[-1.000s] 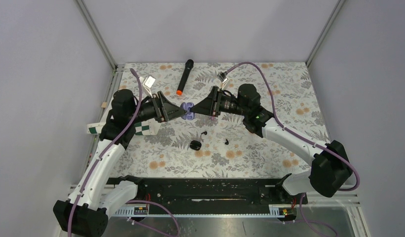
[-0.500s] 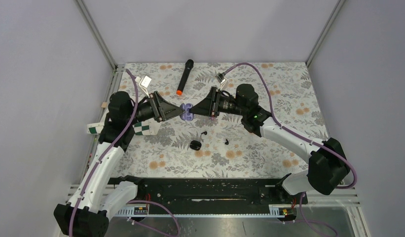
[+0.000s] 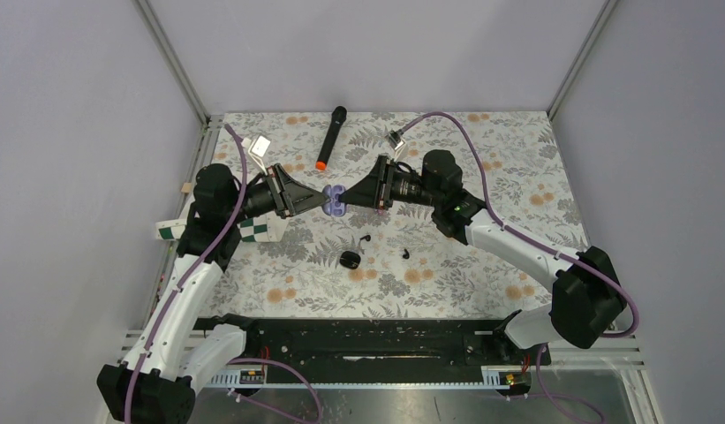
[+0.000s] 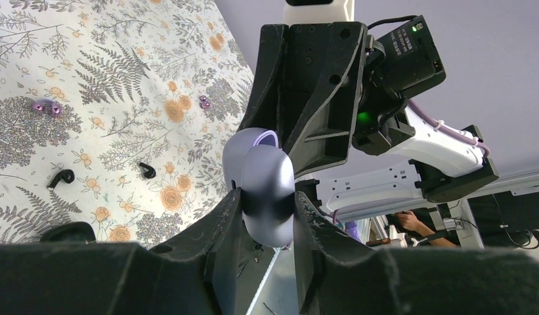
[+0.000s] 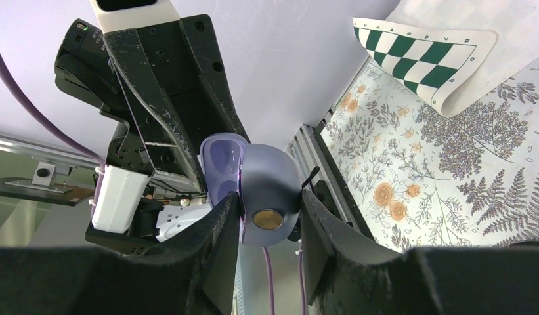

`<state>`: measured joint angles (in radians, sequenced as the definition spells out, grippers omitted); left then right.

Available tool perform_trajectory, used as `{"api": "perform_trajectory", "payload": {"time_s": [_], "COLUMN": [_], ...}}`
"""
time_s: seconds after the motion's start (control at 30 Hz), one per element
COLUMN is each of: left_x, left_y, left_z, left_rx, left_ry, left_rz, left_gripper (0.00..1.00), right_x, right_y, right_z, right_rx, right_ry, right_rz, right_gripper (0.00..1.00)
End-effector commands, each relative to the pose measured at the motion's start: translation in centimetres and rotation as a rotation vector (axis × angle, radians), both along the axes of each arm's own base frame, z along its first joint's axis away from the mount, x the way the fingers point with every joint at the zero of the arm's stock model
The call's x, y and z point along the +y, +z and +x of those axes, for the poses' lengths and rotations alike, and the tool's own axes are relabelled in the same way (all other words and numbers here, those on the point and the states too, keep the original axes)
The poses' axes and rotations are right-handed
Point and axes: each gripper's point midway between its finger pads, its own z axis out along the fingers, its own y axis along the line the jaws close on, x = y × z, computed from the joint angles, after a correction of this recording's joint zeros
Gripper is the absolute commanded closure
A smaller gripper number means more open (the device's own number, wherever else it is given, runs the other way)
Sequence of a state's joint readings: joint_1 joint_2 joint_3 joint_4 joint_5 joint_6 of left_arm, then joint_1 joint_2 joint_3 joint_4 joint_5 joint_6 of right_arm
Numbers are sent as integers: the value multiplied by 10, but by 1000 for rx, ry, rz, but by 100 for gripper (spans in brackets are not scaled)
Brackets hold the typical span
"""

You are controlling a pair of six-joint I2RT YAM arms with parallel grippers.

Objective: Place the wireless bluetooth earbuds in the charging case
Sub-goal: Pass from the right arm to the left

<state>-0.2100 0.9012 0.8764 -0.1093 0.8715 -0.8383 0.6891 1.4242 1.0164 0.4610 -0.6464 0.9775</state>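
top external: lavender case [image 3: 336,207] pinched between left gripper [image 3: 327,201] and right gripper [image 3: 345,202].

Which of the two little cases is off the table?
The lavender rounded case is held aloft; the glossy black pebble-shaped case lies on the floral tablecloth.

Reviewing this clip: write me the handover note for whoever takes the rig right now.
Left tool: shut on the lavender case, held in mid-air.
Right tool: shut on the same case from the opposite side; its lid looks open.
On the mat: two black earbuds beside a small black case; two purple earbuds lie apart.
Done: lavender case is up off the mat.
Left: no earbud is in a case yet; all need inserting.
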Motion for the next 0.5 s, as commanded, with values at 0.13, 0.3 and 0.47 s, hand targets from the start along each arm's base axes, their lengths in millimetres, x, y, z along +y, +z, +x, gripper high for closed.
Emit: {"api": "perform_trajectory", "payload": {"time_s": [0.13,0.3,0.47], "left_x": [2,6,13], "left_y": [5,-7,-31], "left_z": [4,9,17], "left_rx": [-54,-25,33], "left_ry": [15,47,86], "left_rz": [13,46,97], "left_gripper": [100,100,100], "right_x": [0,-23,-74], "right_y": [19,9,-13], "right_z": [1,14,32], "right_rx": [-42,-47,-67], "right_ry": [-12,-129,-318], "right_rz": [4,-81,-217], "right_gripper": [23,1,0]}}
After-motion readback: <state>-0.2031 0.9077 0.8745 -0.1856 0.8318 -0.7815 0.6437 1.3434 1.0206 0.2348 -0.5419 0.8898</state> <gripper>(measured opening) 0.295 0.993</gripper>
